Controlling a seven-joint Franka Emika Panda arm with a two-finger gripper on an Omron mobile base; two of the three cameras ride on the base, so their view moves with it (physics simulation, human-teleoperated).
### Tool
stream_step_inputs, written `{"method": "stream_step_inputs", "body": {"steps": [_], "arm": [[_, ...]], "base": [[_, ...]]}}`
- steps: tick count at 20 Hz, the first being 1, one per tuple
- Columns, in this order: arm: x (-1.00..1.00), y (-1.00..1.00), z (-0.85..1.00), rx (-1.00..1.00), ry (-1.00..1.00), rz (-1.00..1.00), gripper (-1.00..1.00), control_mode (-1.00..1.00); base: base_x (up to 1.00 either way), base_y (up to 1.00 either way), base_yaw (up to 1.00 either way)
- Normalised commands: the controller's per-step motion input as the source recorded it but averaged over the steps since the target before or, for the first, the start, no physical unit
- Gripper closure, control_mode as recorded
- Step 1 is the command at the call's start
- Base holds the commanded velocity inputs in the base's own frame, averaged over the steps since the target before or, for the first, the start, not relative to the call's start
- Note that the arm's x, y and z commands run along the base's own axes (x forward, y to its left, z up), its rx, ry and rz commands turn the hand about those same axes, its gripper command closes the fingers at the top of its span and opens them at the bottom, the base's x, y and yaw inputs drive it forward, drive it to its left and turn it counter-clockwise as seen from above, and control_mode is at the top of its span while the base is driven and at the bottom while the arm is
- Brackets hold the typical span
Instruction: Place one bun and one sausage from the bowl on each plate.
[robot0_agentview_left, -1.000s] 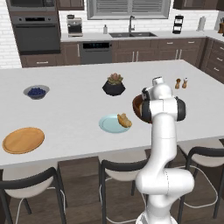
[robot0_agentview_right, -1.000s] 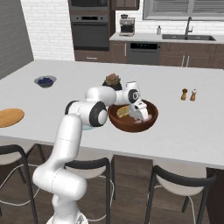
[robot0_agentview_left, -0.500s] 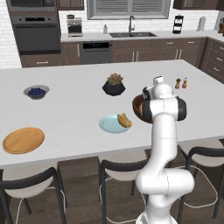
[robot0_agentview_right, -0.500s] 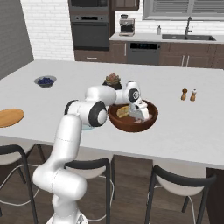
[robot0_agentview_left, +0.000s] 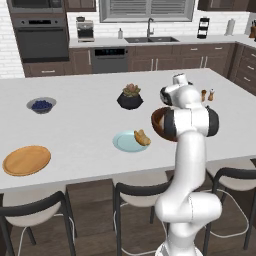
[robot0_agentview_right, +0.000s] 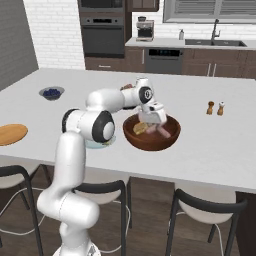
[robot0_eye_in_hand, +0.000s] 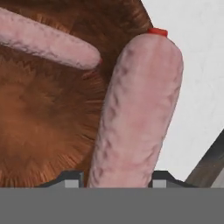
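In your left base view, the arm's white links cover most of the bowl (robot0_agentview_left: 159, 121), whose dark brown rim peeks out at nine o'clock of the elbow. The light-blue plate (robot0_agentview_left: 125, 142) lies just beside it at about eight o'clock, carrying a bun (robot0_agentview_left: 142, 137) on its right edge. The orange-tan plate (robot0_agentview_left: 26, 160) sits well apart, far toward the counter's left end. A black plant pot (robot0_agentview_left: 130, 98) stands at eleven o'clock from the bowl, and a grey dish of blueberries (robot0_agentview_left: 41, 105) lies far left.

In your right base view, the gripper (robot0_agentview_right: 158, 128) hangs inside the bowl (robot0_agentview_right: 151, 141) with a pink sausage (robot0_agentview_right: 162, 130) in its fingers; a second bun (robot0_agentview_right: 139, 128) rests at nine o'clock in the bowl. Two shakers (robot0_agentview_right: 216, 108) stand at two o'clock from it.

In your hand view, the jaws pinch the sausage (robot0_eye_in_hand: 135, 113) at its lower end, and it runs up toward twelve o'clock. Another sausage (robot0_eye_in_hand: 48, 44) lies on the bowl's floor (robot0_eye_in_hand: 43, 122) at ten o'clock.
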Motion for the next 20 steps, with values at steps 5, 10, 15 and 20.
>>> {"method": "stream_step_inputs", "body": {"steps": [5, 10, 15, 20], "arm": [[-0.05, 0.77, 0.37, 0.07, 0.0, 0.38, 1.0, -1.0], [0.01, 0.82, 0.19, 0.15, 0.02, 0.47, 1.0, -1.0], [0.06, 0.99, 0.04, 0.15, 0.07, 0.51, 1.0, -1.0], [0.0, 1.0, 0.01, 0.12, 0.06, 0.48, 1.0, -1.0]], "base": [[0.0, 0.0, 0.0], [0.0, 0.0, 0.0], [0.0, 0.0, 0.0], [0.0, 0.0, 0.0]]}}
